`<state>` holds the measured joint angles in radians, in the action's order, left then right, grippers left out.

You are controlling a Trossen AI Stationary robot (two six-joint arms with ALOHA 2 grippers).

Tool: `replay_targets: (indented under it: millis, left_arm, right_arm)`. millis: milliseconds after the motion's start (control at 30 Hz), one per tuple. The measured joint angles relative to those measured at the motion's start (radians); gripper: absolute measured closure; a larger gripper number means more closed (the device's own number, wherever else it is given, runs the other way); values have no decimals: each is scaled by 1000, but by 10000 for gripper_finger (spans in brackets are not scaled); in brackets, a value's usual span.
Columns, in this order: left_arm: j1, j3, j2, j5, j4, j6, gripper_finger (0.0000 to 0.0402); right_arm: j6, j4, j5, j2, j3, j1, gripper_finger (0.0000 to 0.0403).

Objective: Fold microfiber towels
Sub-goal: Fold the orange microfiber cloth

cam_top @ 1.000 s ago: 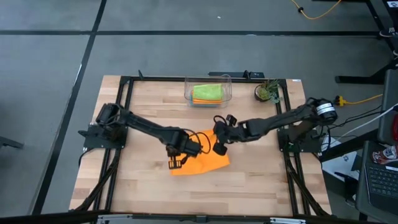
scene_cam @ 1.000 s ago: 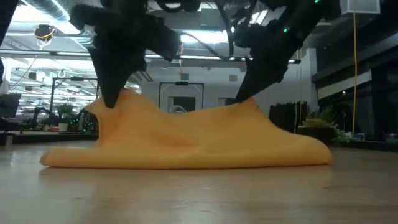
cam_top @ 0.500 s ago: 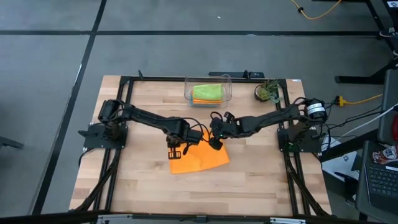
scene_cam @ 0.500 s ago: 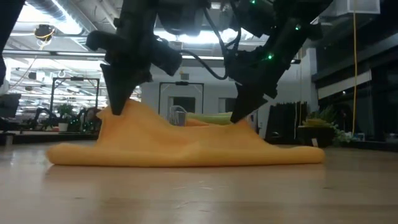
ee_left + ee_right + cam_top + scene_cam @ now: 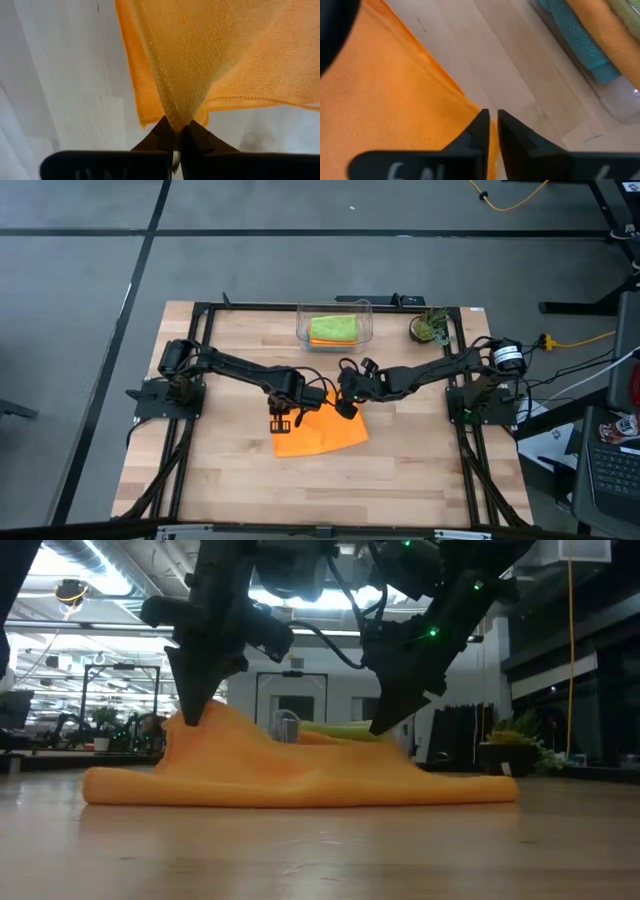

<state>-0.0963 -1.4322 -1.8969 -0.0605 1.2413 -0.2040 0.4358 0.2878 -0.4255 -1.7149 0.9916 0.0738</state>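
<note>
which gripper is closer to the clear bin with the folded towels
Right. The right gripper sits just in front of the clear bin; the left gripper is farther from it and off to the side.

**What the views hide or cut off**

In the high view, the arms meeting over the worktop [image 5: 230, 480] cover the orange towel [image 5: 320, 435] toward 12 o'clock, so its far edge and both pinch points are out of sight there. The towels stacked in the clear bin [image 5: 335, 325] are too small to count from above; in the right wrist view the teal towel [image 5: 577, 42], the second orange towel [image 5: 607, 30] and the green towel [image 5: 630, 12] run off the picture at 1 to 3 o'clock. In the low view the raised orange cloth screens most of the bin. The left hand [image 5: 177, 131] hides the cloth corner between its fingertips. Whether the right hand [image 5: 491, 122] pinches cloth cannot be told.
</note>
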Motion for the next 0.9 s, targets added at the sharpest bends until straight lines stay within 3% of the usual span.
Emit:
replay_targets:
  millis: [333,567,767,900]
  left_arm:
    - [14,0,0,-44,8,-32,310]
    - [13,-26,2,-78,126,-161,279]
    - [-15,-79,2,106,301,-297,281]
    - [-64,-104,2,211,330,-366,281]
  right_arm:
    - [1,9,-1,1,3,-17,283]
    - [0,44,-3,54,46,-41,259]
    - [10,117,18,154,66,-45,258]
    - [12,171,32,235,68,-45,258]
